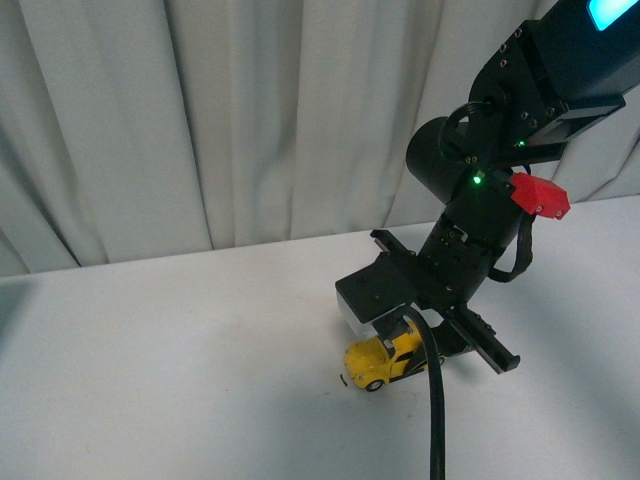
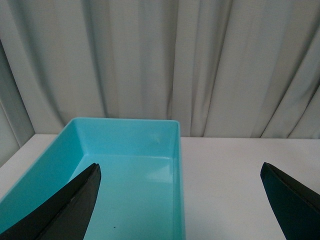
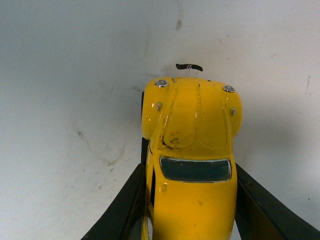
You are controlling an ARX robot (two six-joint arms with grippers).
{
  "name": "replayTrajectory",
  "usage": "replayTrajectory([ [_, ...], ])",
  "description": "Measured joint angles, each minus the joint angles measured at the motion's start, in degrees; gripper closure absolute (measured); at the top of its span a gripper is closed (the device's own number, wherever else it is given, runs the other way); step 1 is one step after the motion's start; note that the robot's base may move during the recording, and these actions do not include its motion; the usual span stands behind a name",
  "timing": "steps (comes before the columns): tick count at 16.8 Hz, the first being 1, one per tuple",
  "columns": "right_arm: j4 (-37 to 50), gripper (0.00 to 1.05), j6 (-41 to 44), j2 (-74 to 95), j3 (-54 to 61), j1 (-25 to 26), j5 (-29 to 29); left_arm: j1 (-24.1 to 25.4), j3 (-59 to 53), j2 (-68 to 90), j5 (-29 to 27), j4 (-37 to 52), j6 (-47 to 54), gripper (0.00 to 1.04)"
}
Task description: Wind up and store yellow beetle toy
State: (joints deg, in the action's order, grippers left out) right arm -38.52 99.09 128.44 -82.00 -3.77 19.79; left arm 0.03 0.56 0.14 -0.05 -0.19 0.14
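We read place as robot lab or test booth. Plain white tabletop, scuffed and marked. Pale pleated curtain closes whole background. Black robot arm with green status lights. Single turquoise plastic bin.

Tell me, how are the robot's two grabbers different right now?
The left gripper is wide open and holds nothing; the right gripper is closed on the sides of the yellow beetle toy. The left gripper faces a turquoise bin; the right gripper is low over the white table, with no bin in its view. Both are black.
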Motion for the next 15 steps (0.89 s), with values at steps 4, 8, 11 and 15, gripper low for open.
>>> replayTrajectory([
  [4,0.24,0.63,0.0,-0.07,0.44,0.15,0.2,0.0,0.0,0.0,0.0,0.0,0.0,0.07],
  [8,1.03,0.63,0.09,-0.35,1.42,1.62,0.61,-0.02,0.0,0.0,0.02,0.0,0.02,0.07],
  [11,2.43,0.63,0.24,-1.09,3.13,3.32,0.81,-0.02,0.0,0.0,0.0,0.0,0.0,0.07],
  [15,4.17,0.63,0.24,-2.58,6.32,6.67,1.49,0.0,0.0,0.0,0.02,0.0,0.0,0.07],
])
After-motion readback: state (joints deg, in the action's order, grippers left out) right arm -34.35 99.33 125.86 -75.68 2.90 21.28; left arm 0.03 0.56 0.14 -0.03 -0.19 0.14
